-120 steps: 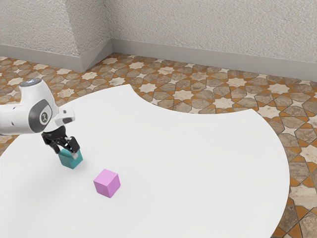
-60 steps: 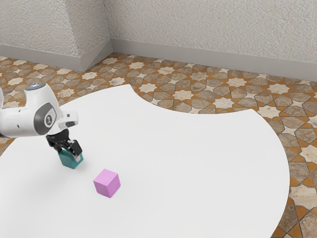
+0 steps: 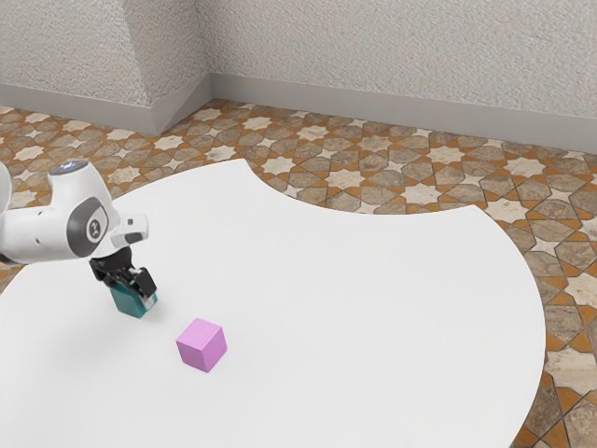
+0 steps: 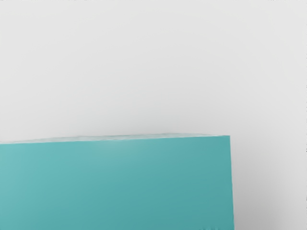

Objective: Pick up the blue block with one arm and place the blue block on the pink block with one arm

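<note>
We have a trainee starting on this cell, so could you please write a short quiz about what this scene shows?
1. True or false: the blue block already rests on the pink block.
2. Which is the end effector directly over? A) the blue block B) the pink block C) neither
3. Fill in: both blocks stand apart on the white ____.
Key: 1 false; 2 A; 3 table.
</note>
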